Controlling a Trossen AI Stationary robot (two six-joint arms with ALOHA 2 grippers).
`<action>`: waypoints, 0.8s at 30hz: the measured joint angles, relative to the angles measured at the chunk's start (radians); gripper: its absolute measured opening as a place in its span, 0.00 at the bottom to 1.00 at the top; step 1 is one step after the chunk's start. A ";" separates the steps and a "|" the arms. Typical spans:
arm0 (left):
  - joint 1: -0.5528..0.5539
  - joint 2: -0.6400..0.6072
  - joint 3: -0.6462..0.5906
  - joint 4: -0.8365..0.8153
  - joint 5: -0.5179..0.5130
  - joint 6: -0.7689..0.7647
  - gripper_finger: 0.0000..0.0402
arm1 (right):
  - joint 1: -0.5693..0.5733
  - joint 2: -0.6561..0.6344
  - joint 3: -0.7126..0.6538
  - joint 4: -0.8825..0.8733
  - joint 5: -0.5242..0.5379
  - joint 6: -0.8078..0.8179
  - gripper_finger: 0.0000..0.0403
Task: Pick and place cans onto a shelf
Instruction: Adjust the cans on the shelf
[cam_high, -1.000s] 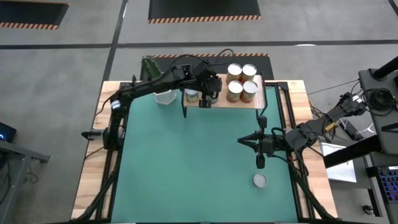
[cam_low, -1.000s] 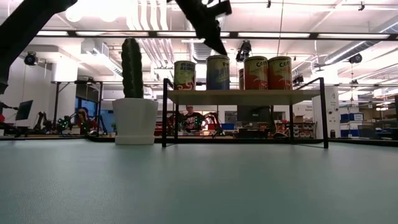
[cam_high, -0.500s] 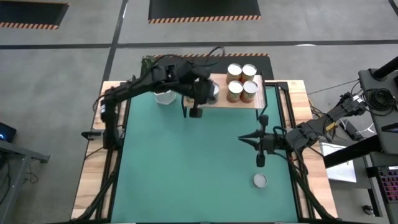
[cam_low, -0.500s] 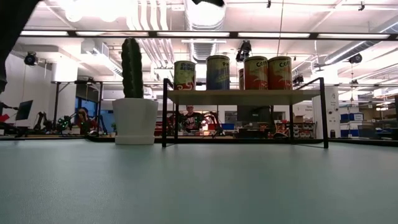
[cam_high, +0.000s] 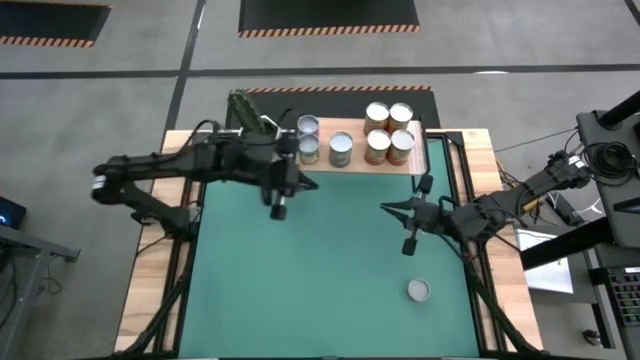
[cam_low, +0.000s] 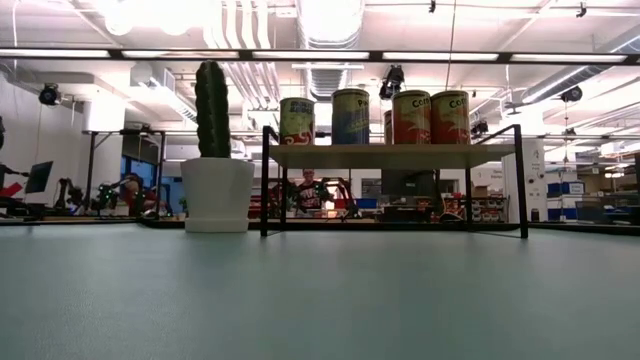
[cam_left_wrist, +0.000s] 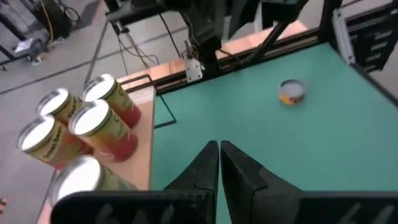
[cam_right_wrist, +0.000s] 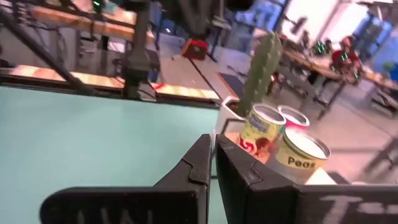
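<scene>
Several cans (cam_high: 389, 131) stand upright on the light-wood shelf (cam_high: 352, 166) at the table's far edge; they also show in the low view (cam_low: 350, 116) on the shelf (cam_low: 395, 155). One more can (cam_high: 418, 290) stands on the green mat near the right front, also seen in the left wrist view (cam_left_wrist: 291, 92). My left gripper (cam_high: 277, 211) is shut and empty above the mat, near-left of the shelf. My right gripper (cam_high: 407, 247) is shut and empty over the mat's right side, between the shelf and the lone can. Neither gripper shows in the low view.
A white pot with a green cactus (cam_low: 217, 195) stands at the shelf's left end, partly under my left arm in the high view. The wooden table border and black frame rails (cam_high: 462, 170) run along the mat's sides. People and benches show in the room behind.
My left gripper has drawn back from the shelf, up and toward the table's near-left, and now hangs over the mat. A can stands on the shelf where it was. My right gripper has shifted slightly toward the far edge.
</scene>
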 joint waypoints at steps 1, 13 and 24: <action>-0.004 -0.032 -0.049 0.032 -0.002 -0.010 0.00 | -0.016 0.013 0.011 -0.014 -0.001 0.016 0.03; -0.012 -0.348 -0.519 0.379 -0.009 -0.081 0.00 | -0.228 0.183 0.223 -0.289 -0.200 0.167 0.03; -0.011 -0.484 -0.645 0.444 -0.169 -0.060 0.00 | -0.406 0.372 0.571 -0.652 -0.403 0.201 0.03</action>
